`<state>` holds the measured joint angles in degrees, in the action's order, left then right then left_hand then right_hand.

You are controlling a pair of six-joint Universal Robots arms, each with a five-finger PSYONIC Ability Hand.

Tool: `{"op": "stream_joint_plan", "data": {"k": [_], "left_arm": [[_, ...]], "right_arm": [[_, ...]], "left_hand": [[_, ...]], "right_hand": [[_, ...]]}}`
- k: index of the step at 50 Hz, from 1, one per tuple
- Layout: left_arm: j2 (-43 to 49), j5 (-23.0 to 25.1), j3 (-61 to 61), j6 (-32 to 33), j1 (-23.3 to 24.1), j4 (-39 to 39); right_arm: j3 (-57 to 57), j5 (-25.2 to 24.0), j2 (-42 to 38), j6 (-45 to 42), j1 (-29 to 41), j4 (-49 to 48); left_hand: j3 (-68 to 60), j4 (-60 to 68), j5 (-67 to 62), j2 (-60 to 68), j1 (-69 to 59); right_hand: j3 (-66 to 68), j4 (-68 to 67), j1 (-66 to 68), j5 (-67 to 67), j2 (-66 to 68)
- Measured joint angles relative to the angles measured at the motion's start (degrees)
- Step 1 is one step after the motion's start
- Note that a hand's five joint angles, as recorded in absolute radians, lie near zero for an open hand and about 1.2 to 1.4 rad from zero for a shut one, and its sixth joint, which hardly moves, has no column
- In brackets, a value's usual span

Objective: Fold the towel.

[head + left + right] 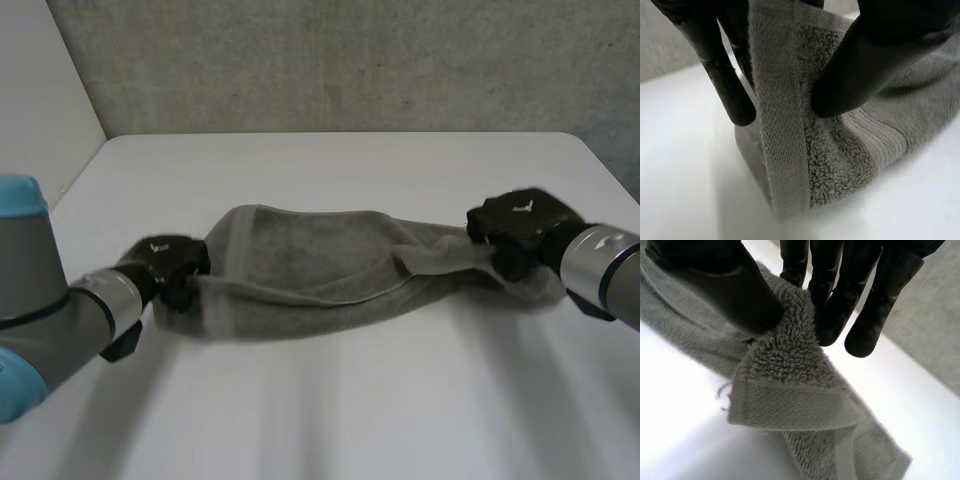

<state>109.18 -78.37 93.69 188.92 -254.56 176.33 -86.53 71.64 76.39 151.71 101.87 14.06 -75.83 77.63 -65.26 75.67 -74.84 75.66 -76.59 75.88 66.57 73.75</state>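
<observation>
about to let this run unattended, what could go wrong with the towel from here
1. The right hand pinches only a small bit of the towel near a corner, so it could slip out under a pull.
2. The left hand holds the hem at the other end, and the middle lies bunched on the table, so the fold may come out uneven.

grey terry towel across mid-frame on white table | black left hand on its left end | black right hand on its right end
</observation>
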Motion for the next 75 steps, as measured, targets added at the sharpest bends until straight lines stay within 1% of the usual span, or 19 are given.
{"op": "stream_joint_plan", "data": {"k": [8,11,14,18,22,27,30,34,38,41,44,49,53,56,59,65,67,70,75], "left_arm": [[-8.73,5.43,-4.92,-2.56,-2.5,-2.85],[-13.08,8.57,-6.42,-5.6,-4.2,-3.79],[-16.12,11.32,-6.93,-9.02,-5.82,-4.04],[-17.44,13.05,-6.53,-11.57,-7.68,-3.91],[-15.88,13.6,-5.52,-12.34,-8.93,-3.49],[-9.14,13.42,-6.16,-11.37,-9.14,-2.06],[-3.59,13.18,-9.08,-10.58,-8.75,-0.77],[5.04,12.65,-18.28,-10.23,-7.62,0.99],[12.63,11.12,-32.15,-11.04,-6.19,2.02],[17.49,8.87,-44.37,-12.41,-5.26,3.14],[19.59,5.63,-54.29,-14.64,-4.91,6.46],[18.71,2.18,-60.27,-18.65,-4.97,13.07],[16.15,1.72,-56.74,-20.54,-5.19,16.09],[13.48,2.84,-49.61,-21.2,-5.46,17.18],[11.33,5.22,-42.13,-21.25,-5.75,17.38],[8.08,13.16,-24.34,-20.19,-6.99,17.38],[7.34,15.96,-18.21,-18.93,-7.75,17.38],[6.65,18.71,-11.55,-16.09,-9.03,17.28],[4.98,21.32,-2.97,-9.21,-11.95,16.9]], "right_arm": [[3.0,0.16,9.44,0.62,-1.29,1.38],[5.26,-0.34,13.49,0.82,-2.79,3.28],[7.45,-1.43,15.74,0.78,-4.63,6.01],[8.9,-2.82,16.12,0.25,-6.8,9.08],[9.19,-3.64,13.08,-1.56,-8.74,11.44],[10.44,-2.91,6.46,-4.96,-9.12,12.26],[13.39,-1.94,1.82,-6.18,-8.05,11.92],[21.33,0.11,-5.12,-5.6,-4.79,9.56],[32.52,2.93,-11.55,-3.22,-1.15,3.45],[41.32,5.63,-15.39,-1.0,0.72,-4.31],[46.33,8.05,-16.93,0.93,1.37,-12.41],[47.29,10.57,-16.33,3.79,1.33,-20.99],[44.14,10.73,-15.2,4.8,1.07,-21.84],[39.46,9.61,-14.35,4.81,0.92,-18.94],[34.63,7.76,-13.55,4.22,0.86,-15.07],[21.8,3.1,-10.82,1.27,0.84,-9.38],[15.92,1.57,-9.67,-0.7,0.77,-8.81],[8.93,0.15,-8.75,-3.57,0.56,-9.0],[-0.43,-0.89,-7.69,-8.42,0.13,-9.77]], "left_hand": [[-0.11,0.02,0.0,0.0,-0.03],[-0.24,0.03,0.0,0.0,-0.05],[-0.24,0.03,-0.27,0.0,-0.07],[-0.25,0.03,-0.45,0.0,-0.07],[-0.26,0.04,-0.46,0.0,-0.08],[-0.29,0.05,-0.46,0.01,-0.08],[-0.43,0.16,-0.46,0.01,-0.09],[-0.45,0.28,-0.46,0.17,-0.15],[-0.47,0.28,-0.46,0.18,-0.52],[-0.48,0.29,-0.46,0.18,-0.52],[-0.5,0.3,-0.46,0.19,-0.54],[-0.5,0.3,-0.46,0.19,-0.54],[-0.5,0.3,-0.46,0.19,-0.54],[-0.5,0.31,-0.46,0.19,-0.54],[-0.5,0.31,-0.46,0.19,-0.54],[-0.5,0.31,-0.46,0.19,-0.54],[-0.5,0.31,-0.46,0.2,-0.55],[-0.5,0.31,-0.46,0.2,-0.55],[-0.5,0.32,-0.46,0.2,-0.56]], "right_hand": [[0.0,0.0,0.0,0.0,0.0],[0.0,0.0,0.0,0.0,0.0],[0.0,0.0,0.0,0.0,0.0],[0.0,0.0,0.0,0.0,0.0],[0.0,0.0,0.0,0.0,0.0],[0.0,0.0,0.0,0.0,0.0],[-0.04,0.0,0.0,0.0,0.0],[-0.04,0.0,0.0,0.0,0.0],[-0.04,0.0,0.04,0.0,0.0],[-0.04,0.0,0.06,0.0,0.0],[-0.04,0.0,0.07,0.0,0.0],[-0.04,0.0,0.08,0.0,0.0],[-0.04,0.0,0.09,0.0,0.0],[-0.04,0.0,0.09,0.0,0.0],[-0.04,0.0,0.09,0.0,0.0],[-0.04,0.0,0.09,0.0,0.0],[-0.04,0.0,0.09,0.0,0.04],[-0.03,0.0,0.09,0.0,0.21],[-0.04,0.0,0.09,0.0,0.21]]}}
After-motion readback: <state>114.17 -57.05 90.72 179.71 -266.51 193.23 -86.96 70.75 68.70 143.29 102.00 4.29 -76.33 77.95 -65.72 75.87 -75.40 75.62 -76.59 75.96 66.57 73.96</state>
